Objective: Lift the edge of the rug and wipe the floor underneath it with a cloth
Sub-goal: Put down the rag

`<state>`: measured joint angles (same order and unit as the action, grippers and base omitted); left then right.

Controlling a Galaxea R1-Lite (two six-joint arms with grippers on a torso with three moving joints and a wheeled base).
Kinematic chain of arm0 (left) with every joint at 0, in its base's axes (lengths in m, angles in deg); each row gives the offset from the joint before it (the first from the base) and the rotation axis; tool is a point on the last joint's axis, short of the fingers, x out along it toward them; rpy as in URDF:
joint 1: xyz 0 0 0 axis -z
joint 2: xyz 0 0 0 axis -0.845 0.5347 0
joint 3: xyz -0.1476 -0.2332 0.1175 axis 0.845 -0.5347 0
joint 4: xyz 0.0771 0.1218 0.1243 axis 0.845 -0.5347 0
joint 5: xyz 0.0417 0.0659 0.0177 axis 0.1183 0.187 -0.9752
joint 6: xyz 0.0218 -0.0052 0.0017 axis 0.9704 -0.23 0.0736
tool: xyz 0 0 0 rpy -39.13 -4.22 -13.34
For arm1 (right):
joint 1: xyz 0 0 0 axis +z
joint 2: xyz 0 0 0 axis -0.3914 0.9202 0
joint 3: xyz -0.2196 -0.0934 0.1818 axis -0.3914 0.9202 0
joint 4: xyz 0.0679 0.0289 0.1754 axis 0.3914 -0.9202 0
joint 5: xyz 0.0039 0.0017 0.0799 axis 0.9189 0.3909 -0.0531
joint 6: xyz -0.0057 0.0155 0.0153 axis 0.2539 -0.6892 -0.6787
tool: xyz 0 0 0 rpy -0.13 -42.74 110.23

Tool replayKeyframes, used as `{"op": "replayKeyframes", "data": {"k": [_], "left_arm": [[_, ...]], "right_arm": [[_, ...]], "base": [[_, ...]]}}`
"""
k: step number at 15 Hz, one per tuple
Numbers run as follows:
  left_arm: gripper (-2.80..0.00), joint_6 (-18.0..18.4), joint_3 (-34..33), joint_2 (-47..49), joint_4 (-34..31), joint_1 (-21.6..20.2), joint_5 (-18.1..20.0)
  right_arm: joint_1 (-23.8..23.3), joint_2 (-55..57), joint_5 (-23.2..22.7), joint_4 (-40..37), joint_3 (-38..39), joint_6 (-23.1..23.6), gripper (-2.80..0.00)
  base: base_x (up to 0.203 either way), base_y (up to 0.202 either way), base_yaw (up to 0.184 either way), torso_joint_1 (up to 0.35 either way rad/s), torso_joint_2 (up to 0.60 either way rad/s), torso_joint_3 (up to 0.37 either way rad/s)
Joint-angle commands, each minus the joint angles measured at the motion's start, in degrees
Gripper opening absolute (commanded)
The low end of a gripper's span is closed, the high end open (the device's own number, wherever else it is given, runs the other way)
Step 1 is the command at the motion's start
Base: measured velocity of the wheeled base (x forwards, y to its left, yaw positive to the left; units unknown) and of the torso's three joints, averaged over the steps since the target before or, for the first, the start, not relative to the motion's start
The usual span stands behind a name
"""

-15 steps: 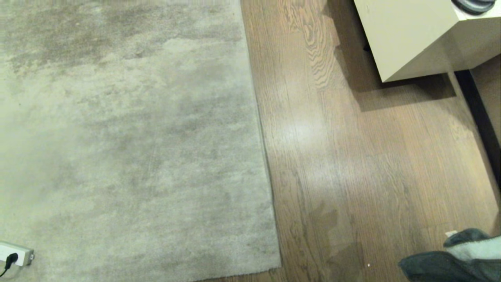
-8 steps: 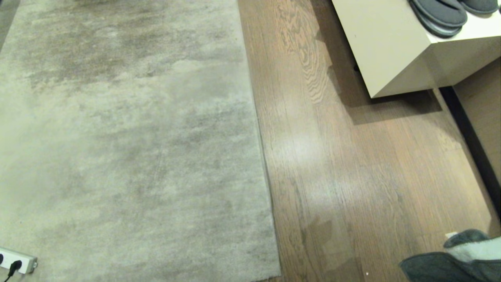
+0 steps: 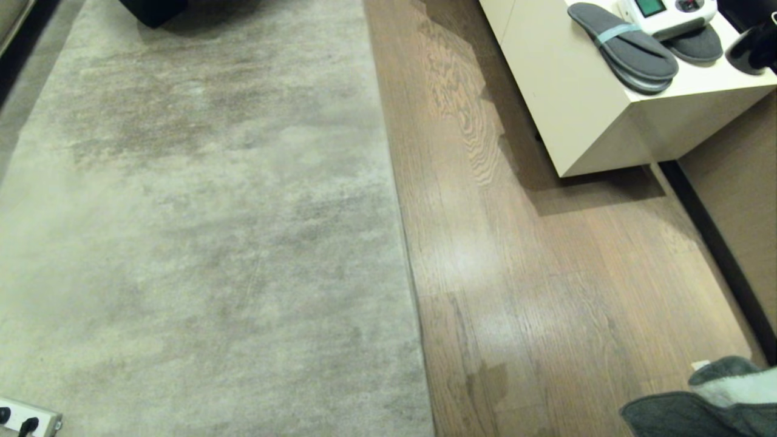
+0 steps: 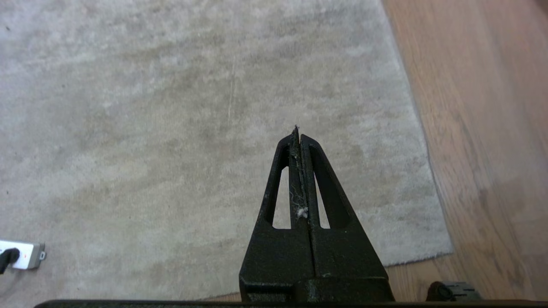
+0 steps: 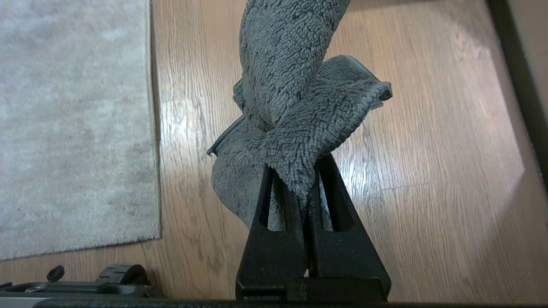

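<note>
Grey microfibre, the cloth (image 5: 295,107), hung pinched in the closed fingers of my right gripper (image 5: 309,171) above the floor (image 3: 546,291), ready for wiping. I kept the left gripper (image 4: 298,137) empty, fingers shut, over the rug near its corner, free to lift the rug edge (image 3: 407,255), which lay flat.

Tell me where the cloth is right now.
The cloth is clamped in the right gripper, hanging above the floor right of the rug edge; the head view shows it at bottom right.
</note>
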<state>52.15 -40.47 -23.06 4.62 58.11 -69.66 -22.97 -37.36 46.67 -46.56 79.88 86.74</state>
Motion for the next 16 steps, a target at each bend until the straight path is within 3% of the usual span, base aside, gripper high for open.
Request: {"op": "replayKeyframes", "data": {"k": [1, 16], "left_arm": [[-2.80, 0.0, 0.0, 0.0, 0.0, 0.0, 0.0], [-2.80, 0.0, 0.0, 0.0, 0.0, 0.0, 0.0]], "right_arm": [[0.0, 0.1, 0.0, 0.0, 0.0, 0.0, -2.80], [0.0, 0.1, 0.0, 0.0, 0.0, 0.0, -2.80]], "base": [[0.000, 0.000, 0.000, 0.008, 0.00, 0.203], [0.000, 0.000, 0.000, 0.003, 0.00, 0.201]]}}
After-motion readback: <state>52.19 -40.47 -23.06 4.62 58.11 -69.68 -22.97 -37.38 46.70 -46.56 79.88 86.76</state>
